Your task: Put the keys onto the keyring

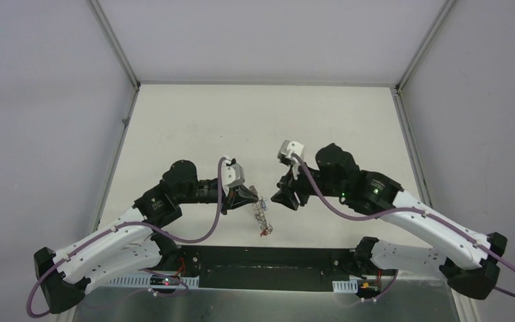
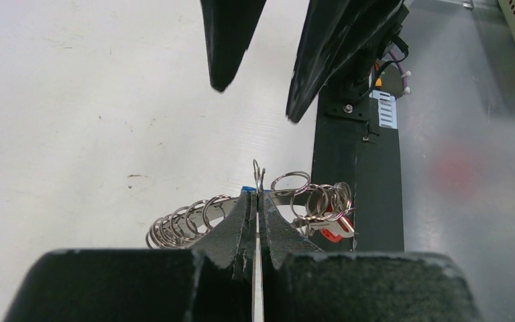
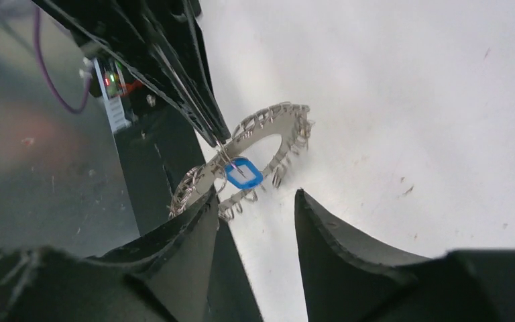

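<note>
Top external: white worktop [image 1: 194,121], hard, smooth, lightly scuffed; plain walls close around. Right pincer [image 3: 256,198] half open, empty. Left pincer [image 2: 258,198] clamped on split ring of keyring band [image 3: 268,131] at near worktop edge. Key likely light, stiff, slippery; grip flat faces. Yellow-tag key unseen.

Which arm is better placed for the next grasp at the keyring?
Right, probably. The right pincer is open and empty, pointed at the blue tag by the curved ring holder. The left pincer is shut on a split ring there, so it looks committed to holding.
</note>
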Motion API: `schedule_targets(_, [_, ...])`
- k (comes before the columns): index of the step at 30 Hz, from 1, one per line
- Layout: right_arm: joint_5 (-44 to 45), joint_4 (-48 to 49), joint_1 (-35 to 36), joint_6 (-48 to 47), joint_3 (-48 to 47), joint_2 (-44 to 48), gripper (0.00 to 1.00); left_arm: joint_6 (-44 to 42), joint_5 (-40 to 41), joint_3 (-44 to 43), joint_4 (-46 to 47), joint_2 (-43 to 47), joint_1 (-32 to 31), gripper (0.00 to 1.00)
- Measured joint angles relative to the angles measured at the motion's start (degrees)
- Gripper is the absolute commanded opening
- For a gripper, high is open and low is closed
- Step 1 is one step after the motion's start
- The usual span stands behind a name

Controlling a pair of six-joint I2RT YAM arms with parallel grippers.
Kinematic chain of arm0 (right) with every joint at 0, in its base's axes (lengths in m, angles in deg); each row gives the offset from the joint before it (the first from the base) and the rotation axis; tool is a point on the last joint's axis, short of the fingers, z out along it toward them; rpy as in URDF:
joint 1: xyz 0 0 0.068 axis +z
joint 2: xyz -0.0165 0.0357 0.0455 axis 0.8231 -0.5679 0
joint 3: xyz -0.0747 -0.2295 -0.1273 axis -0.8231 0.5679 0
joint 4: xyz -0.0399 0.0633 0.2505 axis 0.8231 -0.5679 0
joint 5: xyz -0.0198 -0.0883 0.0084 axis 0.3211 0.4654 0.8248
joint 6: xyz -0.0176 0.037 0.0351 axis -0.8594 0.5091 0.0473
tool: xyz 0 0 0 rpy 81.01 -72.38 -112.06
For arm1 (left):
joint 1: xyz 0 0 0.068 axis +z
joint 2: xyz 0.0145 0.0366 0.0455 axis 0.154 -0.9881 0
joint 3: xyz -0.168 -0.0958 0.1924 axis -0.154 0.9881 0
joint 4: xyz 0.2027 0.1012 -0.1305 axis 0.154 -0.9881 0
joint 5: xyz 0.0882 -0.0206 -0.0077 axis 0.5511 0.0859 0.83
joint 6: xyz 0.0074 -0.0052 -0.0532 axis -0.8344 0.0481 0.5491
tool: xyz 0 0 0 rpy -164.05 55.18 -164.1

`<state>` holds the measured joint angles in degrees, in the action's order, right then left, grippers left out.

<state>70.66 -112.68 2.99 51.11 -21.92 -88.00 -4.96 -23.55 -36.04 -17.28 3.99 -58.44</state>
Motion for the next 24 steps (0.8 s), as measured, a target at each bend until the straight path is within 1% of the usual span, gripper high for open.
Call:
schedule_targets(1, [0.2, 2.45, 0.0, 0.07, 1.57, 2.4, 0.49, 0.0, -0.07, 0.13, 0.22, 0.15, 0.0, 0.0])
schedule_targets(2, [0.26, 5.44, 0.0, 0.11, 3.43, 4.79, 0.68, -0.02, -0.24, 0.2, 0.33, 0.28, 0.0, 0.0])
schedule_targets(3, [0.33, 7.67, 0.0, 0.15, 4.9, 6.67, 0.81, -0.04, -0.46, 0.24, 0.35, 0.39, 0.0, 0.0])
schedule_targets(4, [0.09, 10.29, -0.02, 0.02, 6.73, 8.83, 0.81, -0.07, -0.85, 0.35, 0.48, 0.55, 0.0, 0.0])
schedule_targets(7, [-2.29, 16.98, -0.02, -1.88, 11.78, 13.68, 0.77, -0.26, -1.99, 0.85, 2.43, 1.03, 0.0, 0.0])
schedule_targets(9, [-4.37, 20.59, -0.02, -2.75, 14.32, 15.67, 0.71, -0.52, -3.08, 1.33, 3.93, 1.38, 0.0, 0.0])
schedule_targets(14, [-10.45, 26.6, -0.02, -4.37, 15.58, 14.49, 0.49, -1.64, -5.92, 2.1, 7.52, 1.84, -0.04, 0.0])
schedule_targets(15, [-11.72, 27.54, -0.02, -4.37, 15.58, 13.6, 0.41, -1.86, -6.19, 2.16, 8.07, 1.88, -0.31, 0.0])
schedule_targets(16, [-12.41, 28.06, -0.02, -4.48, 15.58, 12.9, 0.38, -1.99, -6.49, 2.16, 8.46, 1.88, -0.37, 0.0])
schedule_targets(19, [-14.49, 29.64, -0.02, -4.26, 15.67, 10.84, 0.37, -2.62, -7.3, 2.16, 9.44, 1.99, -0.37, 0.0])
schedule_targets(22, [-15.32, 31.1, -0.02, -4.24, 16.17, 10.36, 0.44, -2.86, -7.37, 2.16, 9.77, 1.99, -0.37, 0.0])
schedule_targets(24, [-15.82, 31.8, -0.02, -4.33, 16.85, 10.4, 0.46, -2.89, -7.39, 2.16, 9.9, 1.99, -0.37, 0.0])
